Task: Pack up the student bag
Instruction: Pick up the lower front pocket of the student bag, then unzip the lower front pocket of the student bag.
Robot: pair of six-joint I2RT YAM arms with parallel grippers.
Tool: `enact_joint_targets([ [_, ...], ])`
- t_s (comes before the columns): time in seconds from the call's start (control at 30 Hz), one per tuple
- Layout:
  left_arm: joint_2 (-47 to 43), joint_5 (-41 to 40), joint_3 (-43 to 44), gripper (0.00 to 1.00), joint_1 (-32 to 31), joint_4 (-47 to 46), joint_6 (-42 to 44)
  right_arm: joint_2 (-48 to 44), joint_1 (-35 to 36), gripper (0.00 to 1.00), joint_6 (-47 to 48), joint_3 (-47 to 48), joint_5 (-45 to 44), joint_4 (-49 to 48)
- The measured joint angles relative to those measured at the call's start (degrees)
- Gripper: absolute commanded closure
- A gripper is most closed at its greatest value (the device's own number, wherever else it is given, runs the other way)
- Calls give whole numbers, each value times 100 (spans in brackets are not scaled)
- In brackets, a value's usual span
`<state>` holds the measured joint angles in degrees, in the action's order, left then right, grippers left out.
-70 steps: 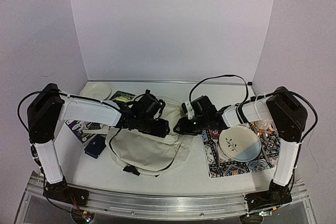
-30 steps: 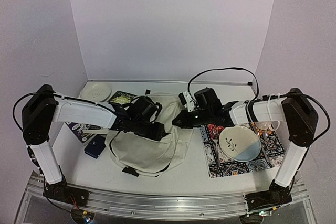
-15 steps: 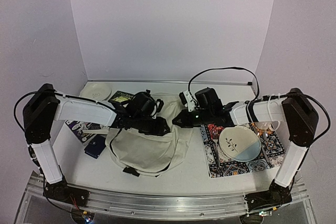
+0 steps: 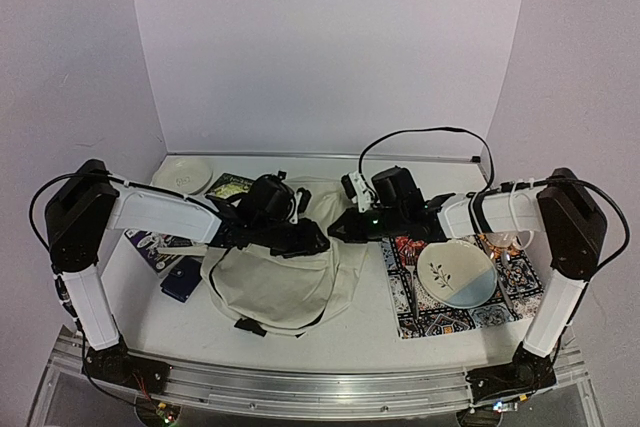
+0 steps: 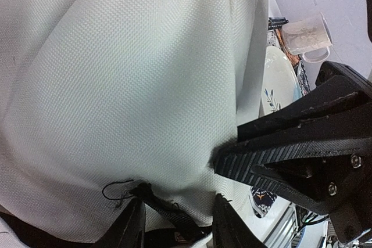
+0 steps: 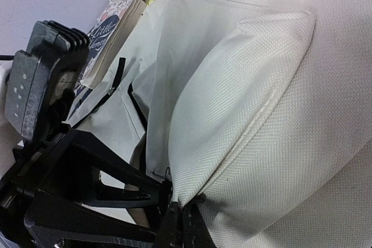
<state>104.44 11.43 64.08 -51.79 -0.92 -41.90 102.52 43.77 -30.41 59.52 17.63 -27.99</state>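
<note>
Left of the student bag (image 4: 280,287): a white plate (image 4: 180,173) and books (image 4: 155,244), not packed yet. In the middle of the table (image 4: 350,342), the bag itself, lying flat. Near its middle, the left gripper (image 4: 308,240), fingers (image 5: 132,227) apart around a black tab (image 5: 174,220); cannot tell if pinching. Just right, the right gripper (image 4: 338,231), pressed together on a fold of bag cloth. Probably just opening the bag; all packing left to do. Right of the bag, a flowered plate (image 4: 455,275) on a mat (image 4: 500,299). Beside it: a mug (image 5: 307,33).
</note>
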Motion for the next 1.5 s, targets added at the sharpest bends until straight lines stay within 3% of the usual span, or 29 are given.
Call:
enact_joint_targets([
  [0.4, 8, -107, -200, 70, 106, -486, -478, 0, 4, 100, 0, -5, 27, -84],
  [0.7, 76, -205, -212, 100, 140, -710, -734, 0, 4, 100, 4, -31, 48, -152],
  [1.07, -174, -664, -828, 100, 245, -959, -714, -175, 40, 100, 174, -119, -155, -33],
  [1.5, -958, -2408, -1063, 100, 624, 99, 84, -703, -88, 100, 396, -121, -214, 325],
])
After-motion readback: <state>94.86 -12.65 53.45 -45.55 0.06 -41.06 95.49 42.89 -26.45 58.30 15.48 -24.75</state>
